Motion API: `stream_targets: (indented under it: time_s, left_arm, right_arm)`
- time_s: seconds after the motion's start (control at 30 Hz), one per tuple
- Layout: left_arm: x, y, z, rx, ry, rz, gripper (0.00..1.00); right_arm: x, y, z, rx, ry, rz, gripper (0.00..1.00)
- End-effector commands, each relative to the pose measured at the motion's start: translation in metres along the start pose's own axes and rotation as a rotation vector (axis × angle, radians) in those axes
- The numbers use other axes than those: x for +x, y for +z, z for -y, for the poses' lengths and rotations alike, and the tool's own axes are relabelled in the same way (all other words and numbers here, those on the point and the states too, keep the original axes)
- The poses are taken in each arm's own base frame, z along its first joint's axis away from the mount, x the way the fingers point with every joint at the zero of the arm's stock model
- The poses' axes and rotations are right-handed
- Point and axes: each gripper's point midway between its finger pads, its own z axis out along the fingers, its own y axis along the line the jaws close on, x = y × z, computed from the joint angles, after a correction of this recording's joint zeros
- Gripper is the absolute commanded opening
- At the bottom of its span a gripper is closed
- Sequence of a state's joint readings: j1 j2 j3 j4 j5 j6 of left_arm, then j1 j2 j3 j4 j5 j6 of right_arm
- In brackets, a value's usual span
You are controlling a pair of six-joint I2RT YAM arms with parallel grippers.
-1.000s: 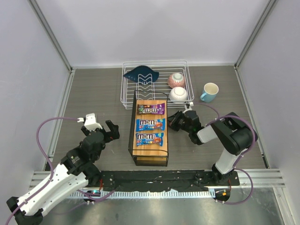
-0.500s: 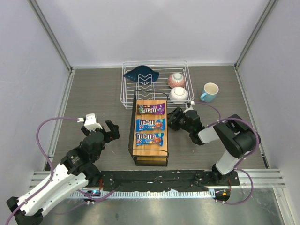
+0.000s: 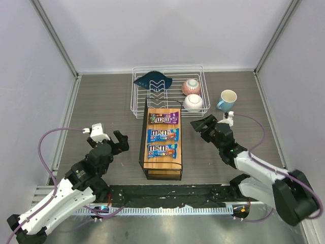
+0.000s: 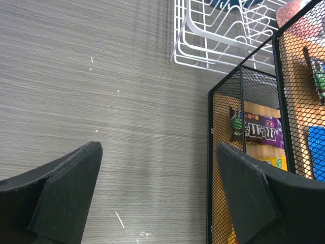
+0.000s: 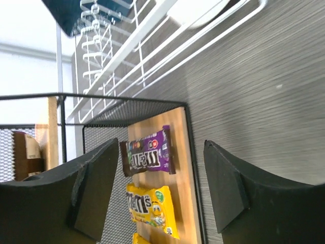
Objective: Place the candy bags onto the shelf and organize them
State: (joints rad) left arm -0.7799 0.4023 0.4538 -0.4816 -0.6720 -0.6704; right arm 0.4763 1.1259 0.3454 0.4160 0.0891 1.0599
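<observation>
The shelf [image 3: 144,152] stands mid-table, a black mesh frame with wooden planks. On its top plank lie three candy bags in a row: a purple one [image 3: 163,118] and two blue ones [image 3: 163,134] [image 3: 162,150]. In the right wrist view a purple bag [image 5: 147,156] and a yellow bag [image 5: 150,207] lie on the lower plank [image 5: 182,152]. My right gripper [image 3: 202,127] is open and empty, just right of the shelf. My left gripper [image 3: 122,142] is open and empty over bare table, left of the shelf's mesh side [image 4: 249,127].
A white wire dish rack [image 3: 139,101] stands behind the shelf, holding a dark blue item [image 3: 154,80] and two bowls [image 3: 191,86] [image 3: 193,102]. A blue mug [image 3: 227,100] sits to its right. Grey walls enclose the table.
My right gripper has gone from shut to open and drawn back to the right, away from the shelf. The left arm has not moved.
</observation>
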Motion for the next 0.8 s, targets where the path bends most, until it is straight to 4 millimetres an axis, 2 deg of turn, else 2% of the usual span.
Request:
stream_targets:
  time_s: [0.0, 0.03, 0.07, 0.13, 0.17, 0.23, 0.3, 0.33, 0.4, 0.43, 0.47, 0.53, 0.77]
  left_arm:
    - [-0.011, -0.002, 0.0, -0.005, -0.019, 0.037, 1.0]
    - [-0.012, -0.003, 0.0, -0.004, -0.021, 0.041, 1.0]
    - [-0.012, -0.003, 0.0, -0.003, -0.024, 0.042, 1.0]
    - [-0.011, -0.003, 0.0, 0.0, -0.022, 0.041, 1.0]
    - [-0.012, -0.003, 0.0, 0.002, -0.026, 0.044, 1.0]
    - [-0.013, -0.003, -0.001, -0.002, -0.026, 0.049, 1.0]
    - [-0.013, -0.003, -0.001, -0.006, -0.027, 0.049, 1.0]
    - [-0.013, -0.003, -0.001, -0.008, -0.025, 0.049, 1.0]
    - [-0.015, -0.003, -0.002, -0.011, -0.024, 0.052, 1.0]
    - [-0.015, -0.004, -0.002, -0.013, -0.026, 0.054, 1.0]
    - [-0.016, -0.004, -0.002, -0.014, -0.028, 0.056, 1.0]
    - [-0.017, -0.005, -0.003, -0.02, -0.027, 0.056, 1.0]
    - [-0.022, -0.005, -0.01, -0.077, -0.019, 0.058, 1.0]
  right_arm:
    - [-0.04, -0.036, 0.025, 0.153, -0.059, 0.171, 0.76]
    - [-0.055, -0.043, 0.021, 0.173, -0.073, 0.226, 0.91]
    - [-0.056, -0.053, 0.034, 0.243, -0.105, 0.218, 0.96]
    - [-0.083, -0.071, 0.017, 0.232, -0.11, 0.309, 0.97]
    - [-0.086, -0.079, 0.02, 0.264, -0.141, 0.314, 0.98]
    - [-0.107, -0.095, 0.006, 0.262, -0.15, 0.384, 0.98]
    - [-0.115, -0.105, 0.008, 0.302, -0.179, 0.402, 0.98]
    - [-0.123, -0.112, 0.001, 0.303, -0.182, 0.429, 0.99]
    - [-0.133, -0.121, 0.007, 0.362, -0.214, 0.465, 0.99]
    - [-0.14, -0.126, 0.003, 0.37, -0.215, 0.489, 1.0]
    - [-0.146, -0.133, 0.009, 0.418, -0.227, 0.519, 1.0]
    - [-0.156, -0.143, 0.006, 0.44, -0.226, 0.555, 1.0]
    - [-0.179, -0.172, 0.002, 0.484, -0.225, 0.663, 1.0]
